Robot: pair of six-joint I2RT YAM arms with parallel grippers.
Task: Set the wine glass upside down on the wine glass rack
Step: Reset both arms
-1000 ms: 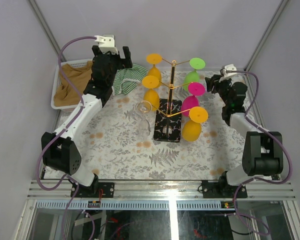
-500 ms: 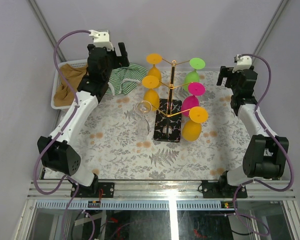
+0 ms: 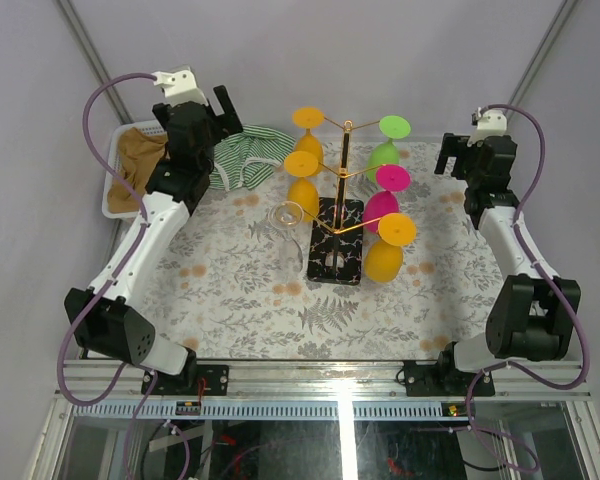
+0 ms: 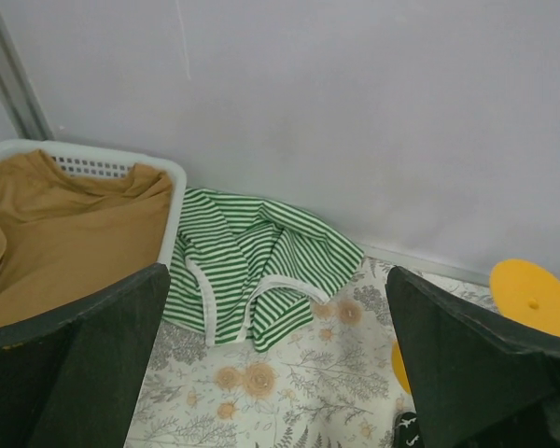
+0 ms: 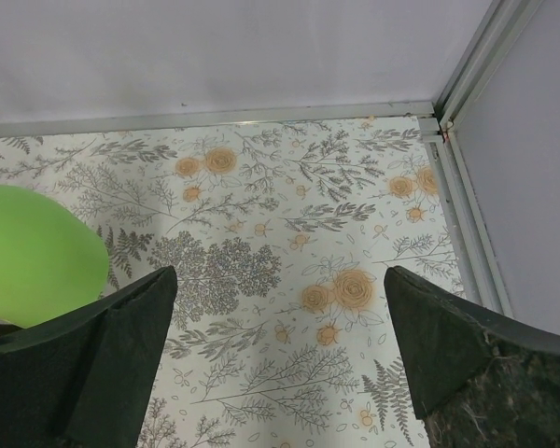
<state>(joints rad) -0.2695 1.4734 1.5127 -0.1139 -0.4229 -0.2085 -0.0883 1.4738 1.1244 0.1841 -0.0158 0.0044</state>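
Wine glass rack [image 3: 346, 180]: gold post on a black base, centre of the floral table cover [image 5: 289, 215].
Wine glass [image 3: 288, 238]: clear, at the rack's lower left arm; it appears to hang foot-up, bowl down, with nothing touching it.
Other glasses: orange [image 3: 301, 163], green [image 3: 394, 127] and magenta [image 3: 392, 178] ones hang upside down on the other hooks.
Left gripper [image 4: 275, 271]: jaws wide apart, empty; in the last second it has drawn back toward the far left corner, over the striped cloth [image 4: 261, 252] and white basket [image 4: 173, 182].
Right gripper [image 5: 280, 271]: jaws apart, empty; they widened as it moved away from the green glass toward the far right corner.
Change: both arms are withdrawing from the rack.
Meaning: the hanging step looks complete; the arms seem to be retreating to rest.
Caveat: the hook under the clear foot is too fine to confirm.
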